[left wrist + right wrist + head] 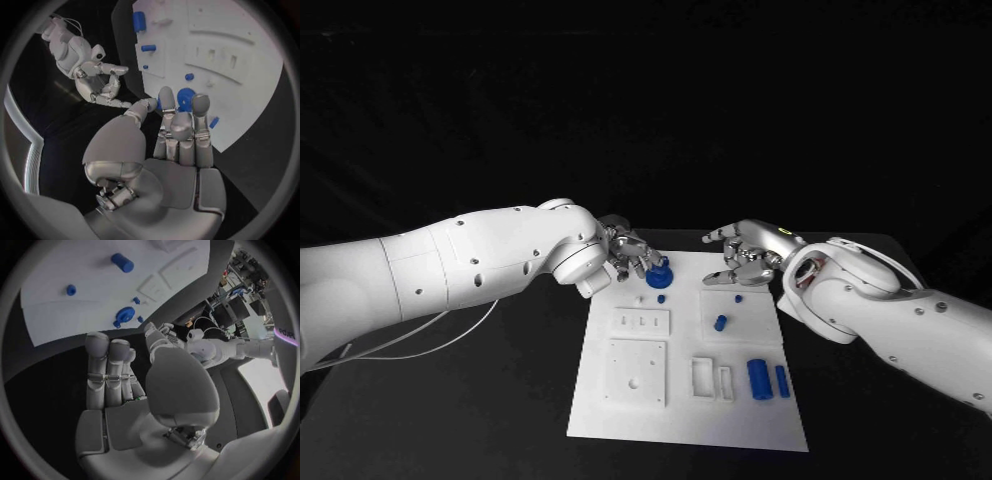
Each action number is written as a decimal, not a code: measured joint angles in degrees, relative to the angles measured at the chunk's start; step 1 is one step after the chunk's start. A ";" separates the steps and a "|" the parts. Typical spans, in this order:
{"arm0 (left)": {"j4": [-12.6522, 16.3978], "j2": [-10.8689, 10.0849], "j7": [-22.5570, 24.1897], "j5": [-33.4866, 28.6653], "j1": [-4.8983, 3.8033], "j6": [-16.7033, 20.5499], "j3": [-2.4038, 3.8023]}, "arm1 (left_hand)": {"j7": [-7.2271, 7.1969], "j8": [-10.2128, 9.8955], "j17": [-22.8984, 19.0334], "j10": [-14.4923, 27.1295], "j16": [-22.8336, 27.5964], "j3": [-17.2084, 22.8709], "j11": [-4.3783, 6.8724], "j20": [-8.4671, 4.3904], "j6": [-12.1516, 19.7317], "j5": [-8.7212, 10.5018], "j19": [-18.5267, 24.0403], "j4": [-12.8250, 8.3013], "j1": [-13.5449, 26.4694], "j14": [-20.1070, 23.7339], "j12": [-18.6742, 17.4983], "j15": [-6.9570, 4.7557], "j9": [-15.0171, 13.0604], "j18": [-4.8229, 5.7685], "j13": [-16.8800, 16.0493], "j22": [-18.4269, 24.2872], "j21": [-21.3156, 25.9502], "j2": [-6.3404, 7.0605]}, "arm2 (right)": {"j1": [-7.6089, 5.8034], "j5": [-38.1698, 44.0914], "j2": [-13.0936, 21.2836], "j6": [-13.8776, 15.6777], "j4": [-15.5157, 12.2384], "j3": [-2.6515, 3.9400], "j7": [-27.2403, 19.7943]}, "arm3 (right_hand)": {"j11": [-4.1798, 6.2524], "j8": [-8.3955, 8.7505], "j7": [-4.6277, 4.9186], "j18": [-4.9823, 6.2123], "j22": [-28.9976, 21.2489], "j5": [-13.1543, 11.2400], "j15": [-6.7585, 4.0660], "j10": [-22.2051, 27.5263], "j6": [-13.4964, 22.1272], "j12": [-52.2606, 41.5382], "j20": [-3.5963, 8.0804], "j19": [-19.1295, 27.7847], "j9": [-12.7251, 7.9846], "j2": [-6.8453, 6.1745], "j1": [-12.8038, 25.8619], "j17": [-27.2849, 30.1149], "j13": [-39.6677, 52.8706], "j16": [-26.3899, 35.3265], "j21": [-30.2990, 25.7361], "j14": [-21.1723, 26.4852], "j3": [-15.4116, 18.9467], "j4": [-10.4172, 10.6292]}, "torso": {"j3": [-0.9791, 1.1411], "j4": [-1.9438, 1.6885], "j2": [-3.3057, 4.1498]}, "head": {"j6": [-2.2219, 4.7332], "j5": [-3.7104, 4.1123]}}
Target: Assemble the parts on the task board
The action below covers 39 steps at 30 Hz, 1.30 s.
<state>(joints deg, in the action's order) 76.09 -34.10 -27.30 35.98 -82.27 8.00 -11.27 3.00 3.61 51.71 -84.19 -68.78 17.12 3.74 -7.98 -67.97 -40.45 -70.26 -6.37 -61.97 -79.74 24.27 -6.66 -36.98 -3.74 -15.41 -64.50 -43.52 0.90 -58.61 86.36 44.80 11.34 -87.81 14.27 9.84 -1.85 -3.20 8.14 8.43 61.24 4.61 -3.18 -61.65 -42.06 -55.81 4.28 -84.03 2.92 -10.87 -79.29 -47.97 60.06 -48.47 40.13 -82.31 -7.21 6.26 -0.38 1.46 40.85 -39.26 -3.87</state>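
While no readable writing is showing on any part or plate, the white task board (pixel 687 420) is lying on the black worktop (pixel 488 400) with its long sides running from twelve to six o'clock in the head view. The left hand (pixel 629 256) is hovering at the board's far left corner, its fingers (pixel 167 107) held upright and close side by side, gripping nothing. Just past the fingertips, the blue round part (pixel 659 275) is sitting on the board near its far edge; in the left wrist view it (pixel 184 98) is peeking out between two fingers, but whether they are touching it I cannot tell. A small blue peg (pixel 659 298) is standing just toward six o'clock from it. The right hand (pixel 744 255) is hanging at the board's far right corner, its fingers (pixel 107 360) curled loosely together and empty, clear of the board.

A short blue cylinder (pixel 720 322) is lying near the board's middle, toward its right side. Two longer blue cylinders (pixel 759 379) are lying side by side near the right edge at about four o'clock, just beside white upright slots (pixel 713 378). Two raised white plates (pixel 636 372) are occupying the left half. Bare board is stretching along the near edge at six o'clock, and open black worktop is flanking both long sides under the arms.
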 measured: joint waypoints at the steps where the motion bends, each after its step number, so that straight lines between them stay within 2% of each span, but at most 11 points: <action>1: 0.11 -0.27 -0.10 0.14 0.05 0.00 -0.22 | 0.09 0.00 0.08 0.00 0.00 0.00 0.00 0.00 -0.09 0.00 0.00 0.00 0.00 -0.02 0.30 -0.02 0.00 0.19 0.00 -0.11 0.00 0.00 | 0.03 -0.39 0.89 -0.24 -0.42 0.13 -0.24 | 0.12 0.00 -0.09 -0.01 0.01 1.36 0.00 0.12 -0.89 0.00 0.00 0.00 0.03 0.47 0.02 0.00 -0.26 0.00 0.00 0.00 -0.37 -0.83 | 0.01 0.04 -0.10 | -0.13 -0.09; 4: 0.65 -1.26 -0.41 0.60 0.17 0.00 -0.77 | 0.20 0.00 0.45 0.00 -0.30 -0.23 0.00 0.00 -0.20 0.00 0.00 -0.23 0.00 -0.22 0.72 -0.21 0.00 0.20 0.00 -0.41 0.00 0.00 | 0.09 -1.82 2.98 -0.54 -1.11 0.74 -0.83 | 0.16 0.00 -0.20 -0.08 0.22 1.57 0.00 0.15 -3.04 0.41 0.00 0.00 0.14 1.84 -1.36 0.00 -0.94 0.07 -0.21 0.00 -3.29 -3.76 | 0.08 0.22 -0.44 | -0.46 -0.25; 6: 1.07 -1.86 -0.59 0.88 0.26 0.02 -0.99 | 0.27 -0.01 0.65 0.00 -0.41 -0.23 0.00 0.00 -0.27 -0.21 0.00 -0.23 0.00 -0.32 0.74 -0.30 0.00 0.21 0.00 -0.65 0.28 0.00 | 0.13 -2.80 3.64 -0.33 -1.19 1.38 -1.07 | 0.35 0.00 -0.30 -0.13 0.32 1.70 0.00 0.34 -3.75 1.38 0.00 0.00 0.15 1.56 -0.20 0.02 -2.28 0.39 -0.47 0.00 -7.89 -5.82 | 0.14 0.38 -0.67 | -0.73 -0.33; 10: 1.75 -2.61 -0.94 1.48 0.62 0.15 -1.78 | 0.28 -0.02 1.31 0.00 -0.41 -0.47 0.00 0.00 -0.29 -0.32 -0.40 -0.47 0.00 -0.62 1.59 -0.17 0.00 0.22 0.01 -1.16 0.51 0.00 | -0.37 -5.51 4.55 1.53 0.03 2.19 -1.30 | 0.44 0.00 -0.31 -0.20 0.63 2.94 0.00 0.42 -4.56 1.56 0.00 0.00 0.15 1.10 1.55 0.06 -3.27 0.61 -0.60 0.00 -11.29 -8.04 | 0.16 0.47 -1.22 | -1.52 -0.47; 18: 3.56 -3.10 -1.04 3.04 2.88 2.58 -2.44 | 0.29 -0.13 2.94 0.00 -1.30 -0.71 0.00 -0.10 -0.29 -0.32 -0.92 -0.71 0.10 -1.46 3.30 -0.22 0.00 0.24 -0.39 -1.94 0.55 0.10 | -3.30 -11.66 2.52 7.60 7.55 2.84 -1.30 | 0.54 0.00 -0.51 -0.48 0.73 7.22 0.00 0.51 -5.85 1.95 0.00 0.00 0.23 1.06 2.27 0.06 -4.23 0.61 -0.60 0.00 -12.99 -9.12 | 0.19 0.38 -2.65 | -3.34 -0.30; 22: 4.06 -3.06 -1.00 3.93 4.23 4.55 -2.54 | 0.29 -0.27 3.71 0.00 -1.56 0.30 0.00 -0.09 -0.30 -0.32 -1.33 -1.72 0.21 -1.96 4.08 -0.30 -0.01 0.25 -0.49 -2.50 0.55 0.45 | -3.86 -13.71 0.81 9.76 10.61 2.94 -1.31 | 0.68 0.00 -0.66 -0.49 0.73 8.26 0.00 0.63 -6.01 1.95 -0.01 0.00 0.27 0.78 2.54 0.06 -4.53 0.76 -0.60 0.00 -13.13 -9.27 | 0.18 0.26 -3.22 | -4.27 -0.29; 26: 4.62 -3.00 -0.89 5.07 6.03 6.82 -2.53 | 0.29 0.01 4.77 0.00 -2.18 0.36 0.00 -0.30 -0.30 -2.55 -2.15 -1.78 0.29 -2.36 4.63 -0.51 -0.02 0.38 -0.49 -3.86 -0.83 0.96 | -4.32 -14.84 -0.90 11.39 14.06 3.81 -1.35 | 0.70 -0.01 -0.86 -0.51 0.80 8.49 -0.19 0.62 -6.21 1.95 -0.01 0.00 0.26 0.78 2.54 0.06 -4.80 0.85 -0.60 -0.20 -13.86 -9.65 | 0.31 0.07 -3.62 | -5.04 -0.16; 29: 4.79 -2.89 -0.88 5.84 7.30 8.22 -2.62 | 0.29 0.04 4.83 0.00 -2.18 0.41 0.00 -0.30 -0.30 -2.55 -2.15 -1.83 0.48 -2.37 4.63 -0.51 -0.03 0.39 -0.49 -3.98 -0.84 1.16 | -4.70 -15.54 -1.96 12.46 16.90 4.19 -1.37 | 0.77 -0.01 -0.95 -0.52 0.85 8.92 -0.20 0.54 -6.31 1.95 -0.01 0.00 0.26 0.79 2.55 0.06 -4.80 0.88 -0.59 -0.20 -13.86 -9.65 | 0.34 -0.10 -3.82 | -5.55 0.08; 34: 4.88 -2.58 -0.88 6.78 8.32 9.45 -2.61 | 0.30 0.08 5.05 0.00 -2.18 0.60 0.00 -0.30 -0.31 -2.55 -2.15 -2.02 0.67 -2.37 4.90 -0.51 -0.07 0.40 -0.45 -4.37 -0.84 1.34 | -4.92 -16.08 -2.52 13.52 18.73 4.44 -1.38 | 0.77 -0.01 -1.69 -0.53 0.96 10.72 -0.20 0.53 -7.05 1.95 -0.01 0.00 0.36 0.70 3.07 -0.02 -4.81 0.88 -0.59 -0.20 -14.34 -10.13 | 0.36 -0.19 -3.93 | -6.04 0.21; 35: 4.93 -2.49 -0.88 7.04 8.60 9.64 -2.59 | 0.30 0.08 5.10 0.00 -2.18 0.86 0.00 -0.30 -0.31 -2.55 -2.15 -2.29 0.72 -2.37 4.90 -0.51 -0.32 0.40 -0.43 -4.46 -0.83 1.39 | -4.97 -16.11 -2.64 13.74 19.03 4.52 -1.39 | 1.01 -0.02 -1.28 -0.56 0.97 10.95 -0.20 0.81 -8.88 1.94 -0.02 0.01 0.38 0.62 3.14 -0.07 -4.88 0.88 -0.66 -0.20 -14.42 -10.21 | 0.37 -0.19 -3.93 | -6.09 0.22; 39: 5.11 -2.30 -0.92 7.86 9.25 9.81 -2.61 | 0.30 0.10 5.15 0.00 -2.18 0.95 0.00 -0.30 -0.31 -2.99 -2.15 -2.37 0.87 -2.37 4.90 -0.51 -0.35 0.40 -0.38 -4.62 -0.84 1.55 | -5.06 -16.11 -2.82 14.26 19.39 4.62 -1.40 | 1.06 -0.02 -0.88 -0.56 0.97 11.15 -0.20 0.86 -8.80 1.94 -0.02 0.01 0.37 0.82 3.34 -0.09 -4.88 0.88 -0.66 -0.20 -14.42 -10.21 | 0.37 -0.15 -3.93 | -6.32 0.34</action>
<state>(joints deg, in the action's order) 81.20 -36.40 -28.22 43.84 -73.02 17.81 -13.88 3.30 3.70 56.86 -84.19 -70.96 18.06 3.74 -8.28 -68.28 -43.44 -72.41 -8.73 -61.10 -82.11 29.18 -7.17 -37.34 -3.34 -15.79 -69.12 -44.36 2.45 -63.66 70.25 41.98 25.61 -68.41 18.89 8.44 -0.78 -3.22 7.26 7.87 62.21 15.77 -3.38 -60.79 -50.87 -53.87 4.26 -84.02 3.30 -10.06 -75.95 -48.05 55.18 -47.59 39.47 -82.51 -21.63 -3.95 -0.01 1.31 36.93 -45.58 -3.54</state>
